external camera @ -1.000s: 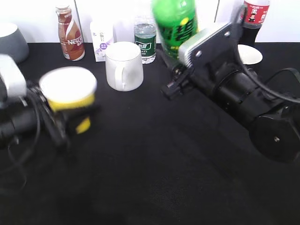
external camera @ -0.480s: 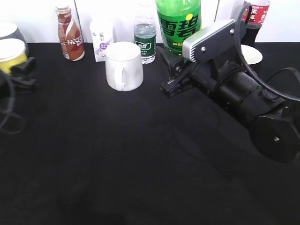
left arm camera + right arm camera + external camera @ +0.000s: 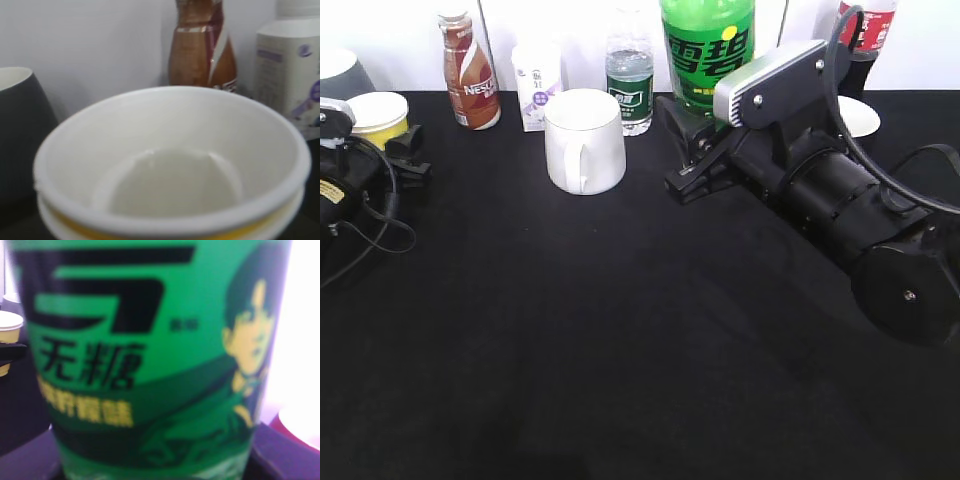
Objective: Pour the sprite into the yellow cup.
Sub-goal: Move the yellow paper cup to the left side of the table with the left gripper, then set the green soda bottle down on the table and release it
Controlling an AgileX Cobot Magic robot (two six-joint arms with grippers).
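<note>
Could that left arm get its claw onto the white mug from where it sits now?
Probably not right away: the left claw seems busy with the yellow cup. The dark table between it and the white mug looks bare, though.

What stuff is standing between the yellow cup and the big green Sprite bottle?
In the exterior view, between the yellow cup and the Sprite bottle stand a brown Nescafe bottle, a small white carton, a white mug and a small clear water bottle.
</note>
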